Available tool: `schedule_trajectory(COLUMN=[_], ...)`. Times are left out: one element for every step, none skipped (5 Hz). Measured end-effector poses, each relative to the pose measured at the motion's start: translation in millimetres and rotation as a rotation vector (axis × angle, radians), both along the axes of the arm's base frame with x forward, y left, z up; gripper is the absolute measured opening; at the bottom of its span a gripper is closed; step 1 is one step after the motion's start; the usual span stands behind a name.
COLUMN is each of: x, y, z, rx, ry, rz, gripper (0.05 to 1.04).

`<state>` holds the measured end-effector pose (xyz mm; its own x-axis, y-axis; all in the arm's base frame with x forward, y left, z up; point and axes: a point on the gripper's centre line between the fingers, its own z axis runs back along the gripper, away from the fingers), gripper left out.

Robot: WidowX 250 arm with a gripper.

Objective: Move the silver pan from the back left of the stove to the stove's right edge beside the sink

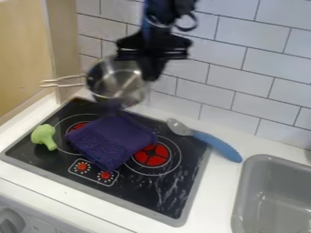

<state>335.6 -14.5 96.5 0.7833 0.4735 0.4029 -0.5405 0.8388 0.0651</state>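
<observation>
So from where I'm standing, the black gripper (pixel 150 76) is hanging over the back of the stove, pretty close to the tiled wall (pixel 237 75), and it's got a metal saucepan (pixel 115 84) pinched at the rim. Looks like a proper grasp on the side of the pan nearest the gripper. The pan is up in the air behind the cooktop (pixel 173 193), tipped so I can see right into its shiny inside, with its wire-style handle (pixel 63 82) sticking out left toward the tan wooden panel (pixel 62 45). Everything around the gripper is kinda blurry, so I can't make out exactly how the tips sit on the metal.

Just below and in front of the pan there's a dark purple cloth (pixel 112 139), folded up in a rumpled square. It lies on the black cooktop and partly covers both red burners, the left one (pixel 79 126) and the right one (pixel 152 155). A green toy broccoli (pixel 43 137) sits left of the cloth, near the cooktop's left edge. Two little red knob markings in a white outline are in front of the cloth.

Over on the right, a spoon with a blue handle (pixel 218 146) lies slantwise, bowl end by the cooktop's back edge, handle on the white surface (pixel 222 186). Further right is a grey sink (pixel 276 195) set into it.
</observation>
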Motion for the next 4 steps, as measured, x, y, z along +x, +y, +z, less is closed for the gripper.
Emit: schedule_trajectory(x=[-4.7, -10.7, -21.7, -27.6], y=[-36.9, -59.8, -88.7, -106.1], z=[-0.9, -10.0, -21.3, -26.6], rx=[0.002, -0.001, -0.007, -0.025], ry=[0.002, 0.029, 0.070, 0.081], rz=[-0.090, -0.137, -0.208, -0.247], gripper=[0.057, 0.057, 0.057, 0.057])
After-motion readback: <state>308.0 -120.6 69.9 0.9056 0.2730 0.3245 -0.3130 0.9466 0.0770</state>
